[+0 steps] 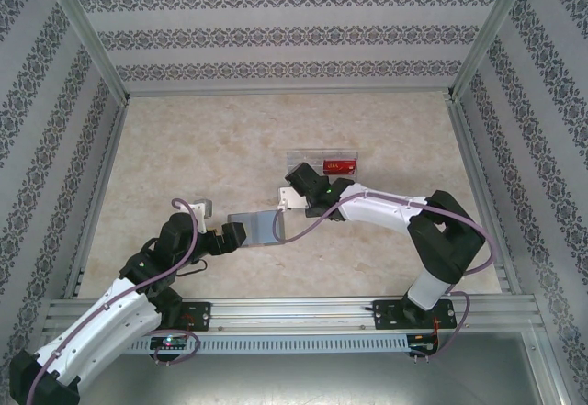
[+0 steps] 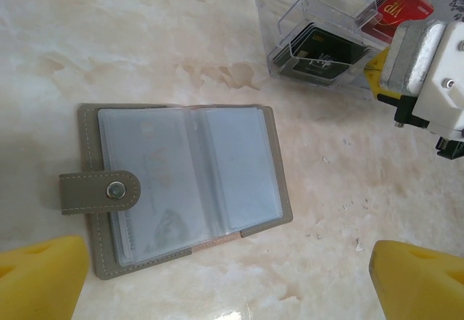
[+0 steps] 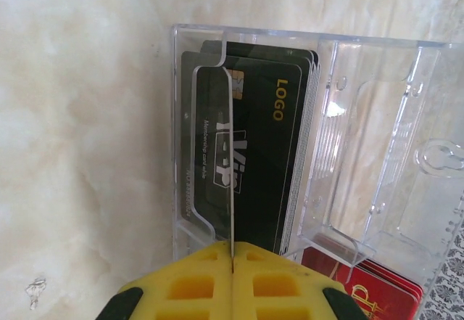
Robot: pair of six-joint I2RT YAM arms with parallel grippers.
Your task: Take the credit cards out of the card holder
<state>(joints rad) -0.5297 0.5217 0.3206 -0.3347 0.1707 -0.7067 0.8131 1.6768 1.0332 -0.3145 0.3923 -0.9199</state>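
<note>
Marble table (image 2: pixel 145 44) — card holder (image 2: pixel 185 182) open

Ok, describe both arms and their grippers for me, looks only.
The left arm and right arm match: white shells between black joints, each with a mauve cable running along it. The left gripper and right gripper have yellow finger pads, the right's moulded with square recesses. A white block sits at each wrist.

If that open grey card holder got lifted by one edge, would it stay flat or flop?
Probably flop: the card holder looks like soft stitched panels hinged at a fold. Its clear sleeves look glossy, so likely slippery. It lies flat and thin, so a push should slide it, not tip it.
</note>
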